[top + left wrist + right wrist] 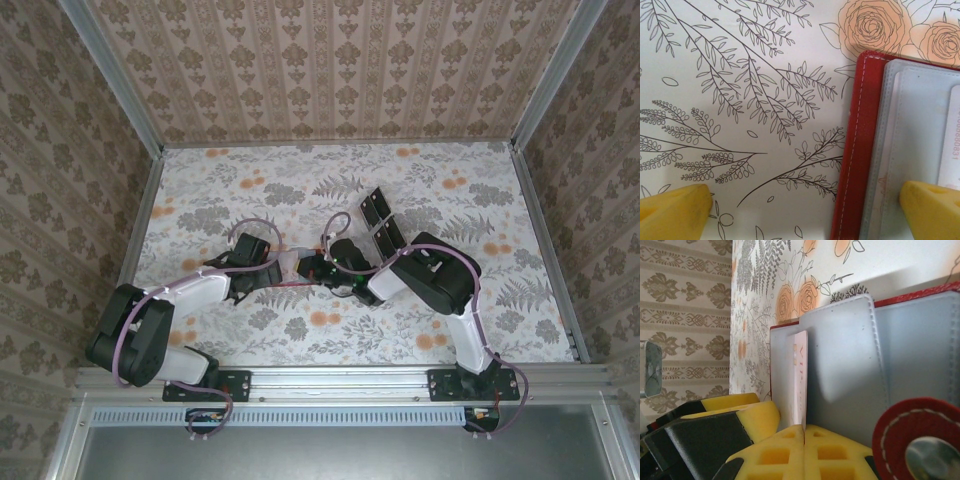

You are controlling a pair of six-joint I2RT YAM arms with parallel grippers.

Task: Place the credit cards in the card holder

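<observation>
Pinching one credit card [800, 375] at card holder [850, 355] pocket, right hand [804, 440]; left hand [802, 212] spread.

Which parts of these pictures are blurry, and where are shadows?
Left wrist view: the tablecloth print and card holder look sharp, the yellow fingertips soft. Right wrist view: the snap tab is blurred, and a shadow lies on the tablecloth behind the card holder. Top view: even light.

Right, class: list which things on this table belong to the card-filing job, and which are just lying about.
Job: red card holder; pale credit card, pinched in the right hand; left hand, open, resting on the holder.
Lying about: dark rectangles beyond the arms.
</observation>
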